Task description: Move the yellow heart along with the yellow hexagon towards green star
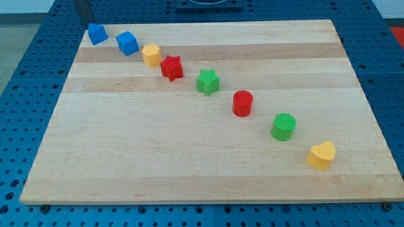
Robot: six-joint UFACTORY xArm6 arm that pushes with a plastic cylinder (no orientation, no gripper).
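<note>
The yellow heart (pixel 322 155) lies near the board's lower right. The yellow hexagon (pixel 151 55) sits at the upper left, between a blue cube (pixel 127 43) and a red star (pixel 171 67). The green star (pixel 207 82) lies near the middle of the diagonal row, right of the red star. My tip (pixel 84 24) is at the view's top left, just off the board's corner, up and left of a blue block (pixel 96 33). It touches no block.
A red cylinder (pixel 242 103) and a green cylinder (pixel 284 126) lie on the diagonal between the green star and the yellow heart. The wooden board (pixel 189 164) rests on a blue perforated table.
</note>
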